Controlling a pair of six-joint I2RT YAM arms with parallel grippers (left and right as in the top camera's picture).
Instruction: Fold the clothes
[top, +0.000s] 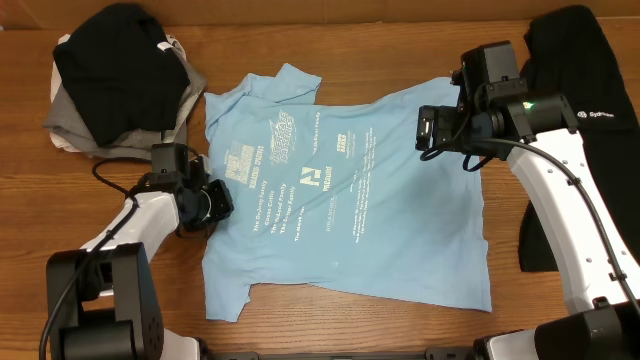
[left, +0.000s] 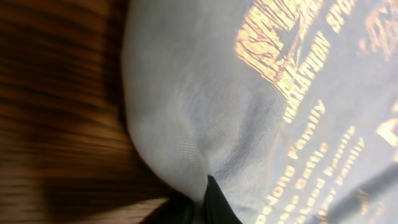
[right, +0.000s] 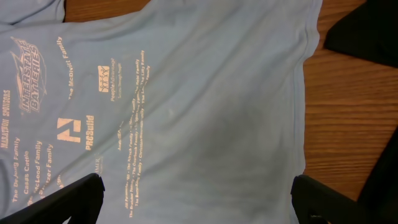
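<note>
A light-blue T-shirt (top: 340, 200) with printed text lies spread flat on the wooden table (top: 330, 40). My left gripper (top: 222, 200) sits at the shirt's left edge, shut on a pinch of its fabric. In the left wrist view the cloth (left: 205, 112) bunches into the dark fingertips (left: 217, 208). My right gripper (top: 425, 128) hovers over the shirt's upper right part. Its fingers (right: 62, 202) stand wide apart above the blue cloth (right: 199, 93), and nothing is between them. A black garment (top: 575, 60) lies at the far right.
At the back left sits a pile with a black garment (top: 115, 70) on top of grey cloth (top: 70, 125). The right-hand black garment (right: 367, 31) lies close to the shirt's bottom hem. Bare wood (right: 348, 112) shows between them.
</note>
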